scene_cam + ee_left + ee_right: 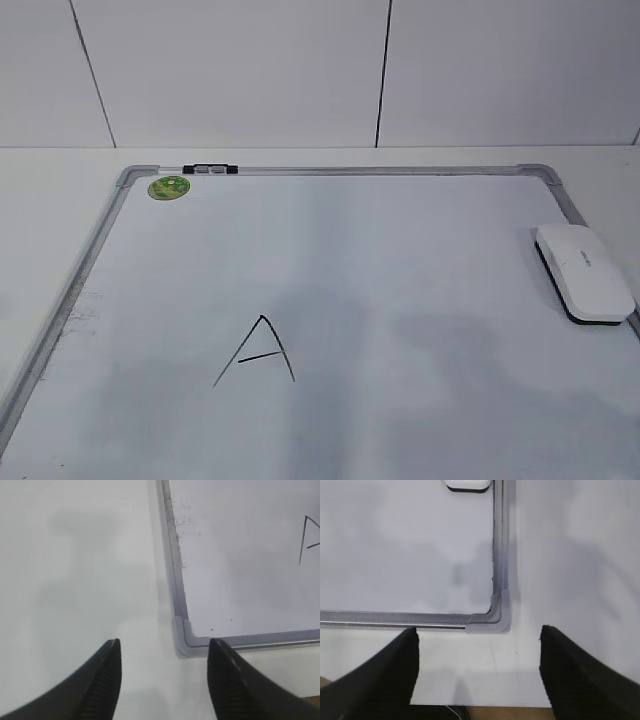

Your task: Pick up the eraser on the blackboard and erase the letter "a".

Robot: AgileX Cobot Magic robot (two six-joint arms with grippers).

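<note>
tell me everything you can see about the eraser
The eraser is a white, smooth plastic-looking block with rounded corners, a small grey mark on top and a black layer underneath. It lies flat, black side down, on the blackboard near its right frame edge, angled slightly. Nothing else touches it; no gripper is near it. The right wrist view shows only its end.

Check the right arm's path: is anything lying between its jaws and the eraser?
Nothing visible. The right gripper hovers open off the near right corner of the blackboard; only bare board lies between it and the eraser by the right frame. The green magnet sits at the far left corner.
</note>
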